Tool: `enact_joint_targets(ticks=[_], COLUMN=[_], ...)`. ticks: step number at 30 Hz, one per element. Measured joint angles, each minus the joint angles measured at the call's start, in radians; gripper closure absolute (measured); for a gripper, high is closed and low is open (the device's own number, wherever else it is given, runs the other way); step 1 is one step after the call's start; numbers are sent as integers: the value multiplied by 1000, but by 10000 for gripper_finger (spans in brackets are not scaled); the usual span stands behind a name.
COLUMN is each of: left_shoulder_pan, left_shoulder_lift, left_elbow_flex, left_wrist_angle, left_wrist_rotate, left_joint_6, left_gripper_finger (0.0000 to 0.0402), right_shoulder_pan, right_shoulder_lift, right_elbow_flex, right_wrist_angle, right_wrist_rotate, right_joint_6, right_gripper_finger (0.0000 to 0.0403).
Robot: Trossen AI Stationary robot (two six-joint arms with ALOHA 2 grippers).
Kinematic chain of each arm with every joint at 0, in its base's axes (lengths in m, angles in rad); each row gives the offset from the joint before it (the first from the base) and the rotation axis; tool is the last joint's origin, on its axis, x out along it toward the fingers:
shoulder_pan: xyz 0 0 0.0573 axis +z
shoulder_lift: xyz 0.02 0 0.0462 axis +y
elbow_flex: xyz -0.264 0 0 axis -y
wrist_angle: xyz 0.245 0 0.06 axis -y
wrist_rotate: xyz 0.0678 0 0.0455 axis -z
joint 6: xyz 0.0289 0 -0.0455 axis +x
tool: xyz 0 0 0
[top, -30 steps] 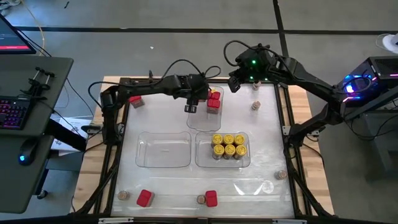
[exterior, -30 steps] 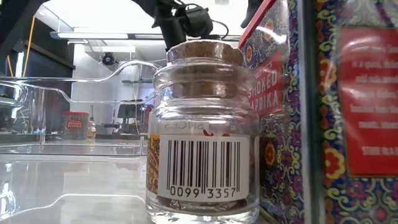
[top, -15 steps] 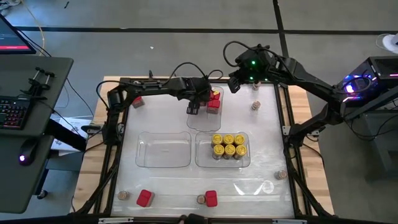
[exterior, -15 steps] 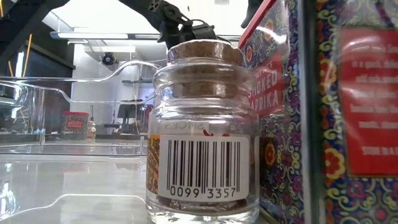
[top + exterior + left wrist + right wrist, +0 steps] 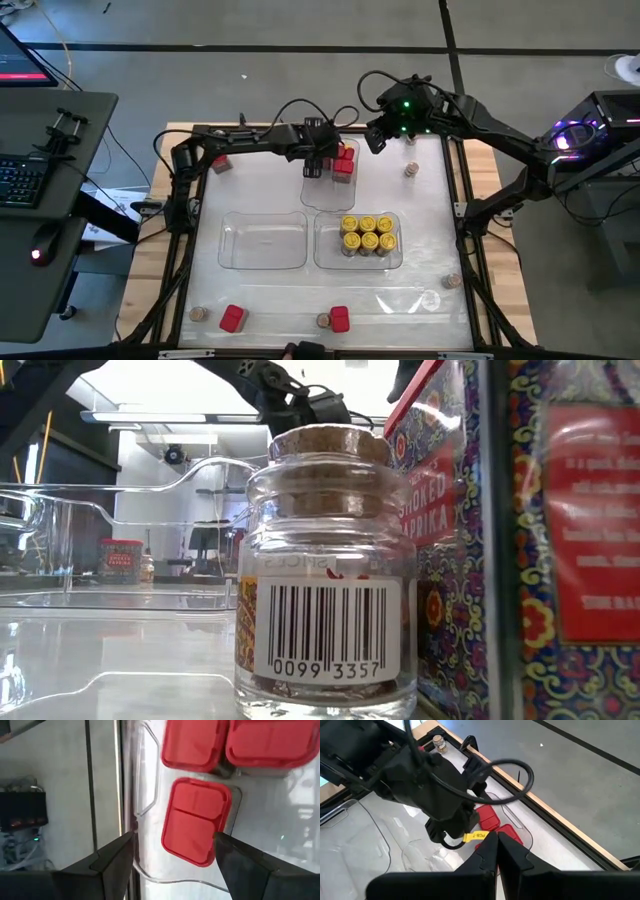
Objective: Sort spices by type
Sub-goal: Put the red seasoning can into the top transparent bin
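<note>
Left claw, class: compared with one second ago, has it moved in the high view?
Yes. The left claw has shifted toward the table's far edge, alongside the red boxy spice containers in the clear plastic tray.

The left arm reached across the table's far side, its left gripper (image 5: 313, 166) pointing down with fingers spread. The right gripper (image 5: 377, 135) hovered nearby, fingers closed.

We see red paprika tins (image 5: 344, 160) in a clear tray (image 5: 318, 195), yellow-lidded jars (image 5: 366, 235), a cork-topped jar (image 5: 325, 570) with a black-and-white barcode, and dark claws.
</note>
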Motion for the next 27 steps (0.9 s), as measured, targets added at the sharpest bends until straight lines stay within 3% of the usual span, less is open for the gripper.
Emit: enact_joint_targets(ticks=[8,16,19,23,27], left_shoulder_pan=[0,84,159,277,354], left_shoulder_lift=[-64,-281,-398,-554,-699], left_elbow_flex=[0,-9,-104,-327,-525], left_wrist_angle=[-22,-144,-142,-105,-192], left_wrist_rotate=[109,369,398,391,380], left_joint_6=[-76,-285,-371,-512,-645], left_gripper_finger=[146,148,148,149,149], right_shoulder_pan=[0,-1,-2,-3,-3], right_shoulder_lift=[0,0,0,0,0], right_elbow_flex=[0,0,0,0,0], right_wrist_angle=[1,1,2,2,3], right_wrist_rotate=[1,3,4,3,3], right_joint_6=[-8,-24,-27,-27,-27], right_gripper_finger=[402,402,402,402,402])
